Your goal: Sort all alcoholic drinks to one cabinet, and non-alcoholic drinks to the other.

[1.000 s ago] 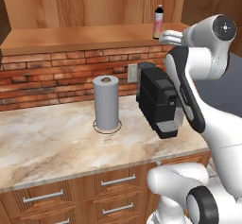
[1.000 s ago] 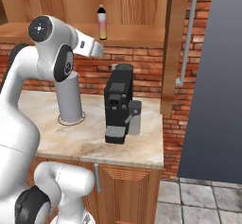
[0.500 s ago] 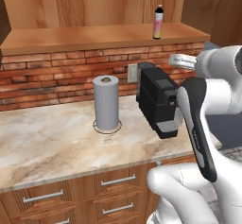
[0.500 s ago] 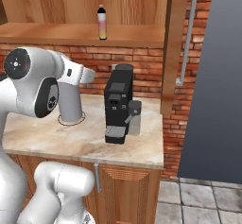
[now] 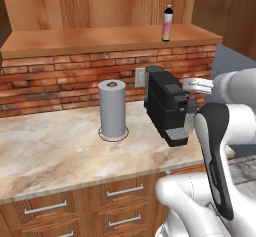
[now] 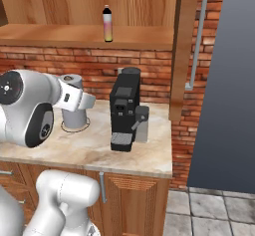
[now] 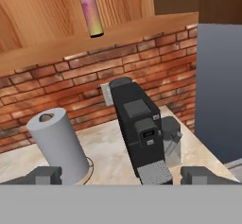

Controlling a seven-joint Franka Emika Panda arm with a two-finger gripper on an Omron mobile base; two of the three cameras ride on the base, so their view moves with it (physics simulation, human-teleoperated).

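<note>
One non-alcoholic drink, a slim pink bottle (image 5: 169,23) (image 6: 106,24) (image 7: 90,10) with a black cap, stands upright on the long shelf floor (image 5: 100,38) of the wide wall cabinet. My gripper (image 7: 124,176) is open, with its fingertips (image 7: 47,175) far apart and nothing between them. It hangs well below the shelf, at counter height, facing the coffee machine. My hand (image 5: 196,85) (image 6: 82,100) is beside the machine. The alcoholic drinks and the narrow cabinet are out of view.
A black coffee machine (image 5: 167,106) (image 6: 124,108) and a grey paper towel roll (image 5: 112,108) (image 7: 56,142) stand on the marble counter (image 5: 55,151) against the brick wall. The cabinet door (image 6: 182,51) hangs open with its silver handle (image 6: 199,36). A dark grey panel (image 6: 224,80) is on the right.
My hand has come down from shelf height beside the pink bottle to counter level by the coffee machine. The bottle stays on the shelf. The jaws stay open.
</note>
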